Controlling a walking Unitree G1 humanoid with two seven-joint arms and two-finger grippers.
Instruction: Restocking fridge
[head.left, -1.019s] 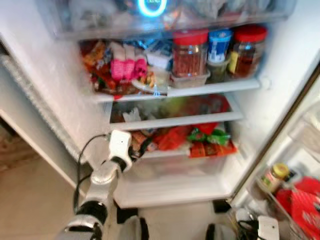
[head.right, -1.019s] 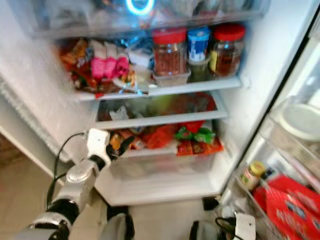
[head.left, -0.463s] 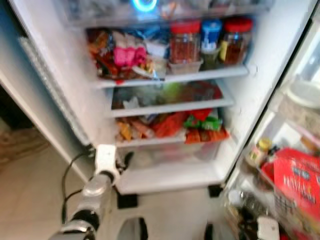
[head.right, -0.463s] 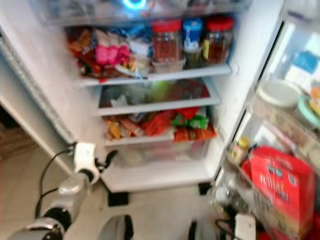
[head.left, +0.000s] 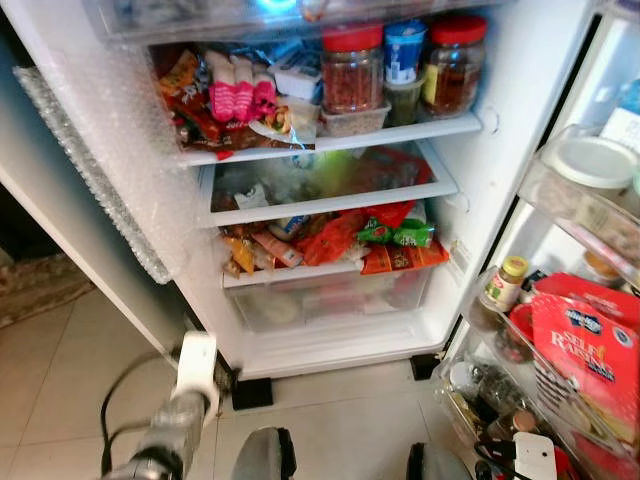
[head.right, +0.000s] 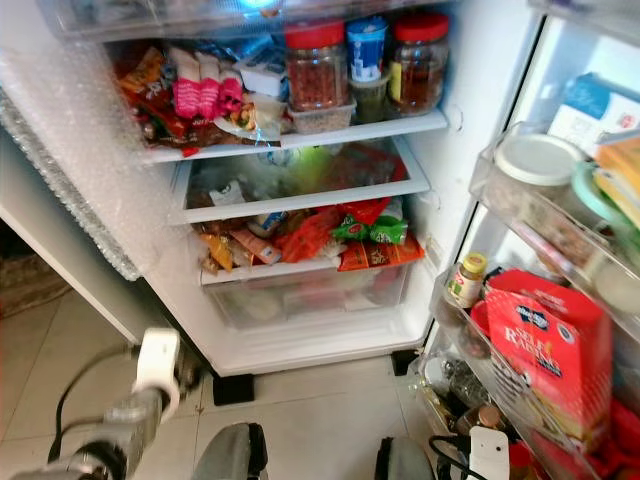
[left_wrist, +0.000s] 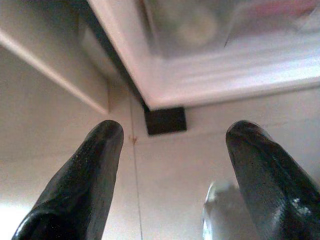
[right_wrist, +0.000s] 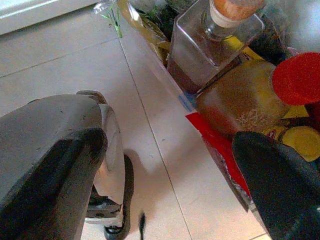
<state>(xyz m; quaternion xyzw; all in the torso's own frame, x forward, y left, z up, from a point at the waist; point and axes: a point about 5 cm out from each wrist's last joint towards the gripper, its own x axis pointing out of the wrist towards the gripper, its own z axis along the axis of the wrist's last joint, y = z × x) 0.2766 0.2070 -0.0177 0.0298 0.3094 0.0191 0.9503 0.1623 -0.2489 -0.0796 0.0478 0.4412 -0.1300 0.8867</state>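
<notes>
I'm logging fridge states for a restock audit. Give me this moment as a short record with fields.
fridge: door open, shelves full
top shelf: two red-lidded jars, a blue-lidded tub between them, snack packets on the left
lower shelf: red, orange and green packets
drawer: clear bin at the bottom
door rack: red box, small yellow-lidded jar
left hand: open, empty, low over the floor tiles by the fridge base
right hand: open, empty, near the door rack's bottles

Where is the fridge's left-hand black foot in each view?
Left eye view: black foot on the floor under the fridge's bottom-left corner, right of the left arm.
Right eye view: same spot.
Left wrist view: dark block tucked at the ledge's corner.
Right wrist view: aimed elsewhere, at door-shelf bottles.
Shared landmark: the fridge's white bottom ledge.
</notes>
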